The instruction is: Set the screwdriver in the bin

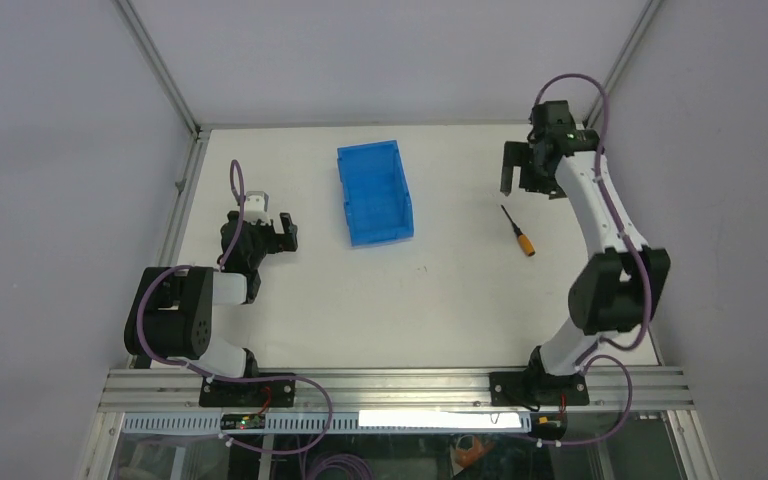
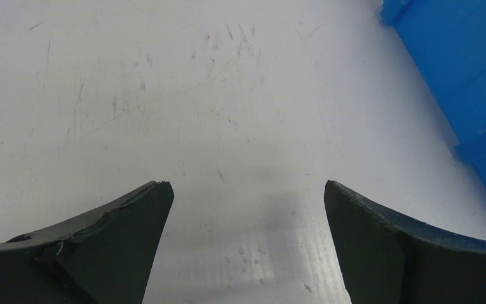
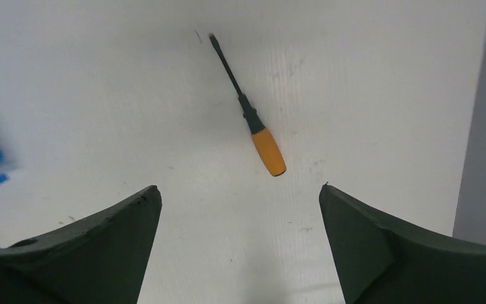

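Bench (image 1: 440, 300): white board, marked with fine scratches and scuffs that show best in my left wrist view. It is edged with aluminium rails and enclosed by plain pale grey walls on the far, left and right sides. My two bases are bolted to a slotted aluminium rail (image 1: 400, 385) along the near edge, and purple cables (image 1: 310, 400) loop from it. The bin (image 1: 374, 192), bright blue with ribbed walls, stands toward the far edge, a little left of the middle, and nothing shows inside it. The screwdriver (image 1: 518, 231) lies flat on the bench toward the right edge, well apart from the bin. Its black shaft points to the far left corner and its orange handle to the near right corner. My right end effector (image 1: 522, 182) hangs above the bench near the far right corner, just beyond the screwdriver's tip. Its jaws are spread wide, gripping nothing, and my right wrist view frames the screwdriver (image 3: 248, 109) ahead of the gap. My left end effector (image 1: 278, 228) sits low near the left edge, jaws equally wide and unloaded, with the bin's corner (image 2: 462, 69) off to one side. Whether it touches the bench I cannot tell.
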`<state>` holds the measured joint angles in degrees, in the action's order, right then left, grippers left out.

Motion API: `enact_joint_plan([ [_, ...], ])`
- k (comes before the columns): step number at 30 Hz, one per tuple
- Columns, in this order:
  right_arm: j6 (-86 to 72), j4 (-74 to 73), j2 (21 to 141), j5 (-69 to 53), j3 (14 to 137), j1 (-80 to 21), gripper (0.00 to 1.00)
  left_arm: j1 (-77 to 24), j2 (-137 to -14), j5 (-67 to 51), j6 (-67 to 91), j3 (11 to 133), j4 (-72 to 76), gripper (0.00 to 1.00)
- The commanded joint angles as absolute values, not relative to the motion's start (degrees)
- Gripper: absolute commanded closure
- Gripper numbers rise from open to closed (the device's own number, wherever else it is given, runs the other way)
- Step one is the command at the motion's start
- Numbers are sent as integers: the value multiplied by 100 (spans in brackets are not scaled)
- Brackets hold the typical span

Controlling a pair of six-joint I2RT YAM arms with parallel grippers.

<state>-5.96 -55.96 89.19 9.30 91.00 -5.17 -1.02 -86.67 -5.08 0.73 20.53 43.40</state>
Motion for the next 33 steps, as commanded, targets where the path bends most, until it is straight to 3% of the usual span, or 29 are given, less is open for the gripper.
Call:
enact_joint_plan([
  [1, -53, -6763, 10037, 796, 9375, -309, 2, -70, -8639, -611, 88, 2145, 4719, 1],
  [12, 255, -6127, 12062, 651, 9400, -96, 14, -70, -8637, -608, 89, 2145, 4711, 1],
  [15, 283, -6007, 12299, 650, 9389, -96, 23, -70, -8635, -606, 89, 2145, 4711, 1],
  [17, 298, -5961, 12366, 661, 9385, -94, 42, -70, -8638, -603, 88, 2145, 4716, 1],
  [21, 270, -6119, 12308, 655, 9536, -110, 96, -70, -8639, -606, 88, 2145, 4713, 1],
  [22, 252, -6187, 12224, 680, 9590, -119, 100, -70, -8635, -606, 83, 2145, 4716, 1],
  [26, 62, -6715, 11781, 595, 9999, -167, 100, -70, -8638, -607, 87, 2145, 4715, 1],
  [33, -610, -8689, 11776, -177, 11857, -177, 100, -70, -8640, -606, 87, 2145, 4718, 1],
])
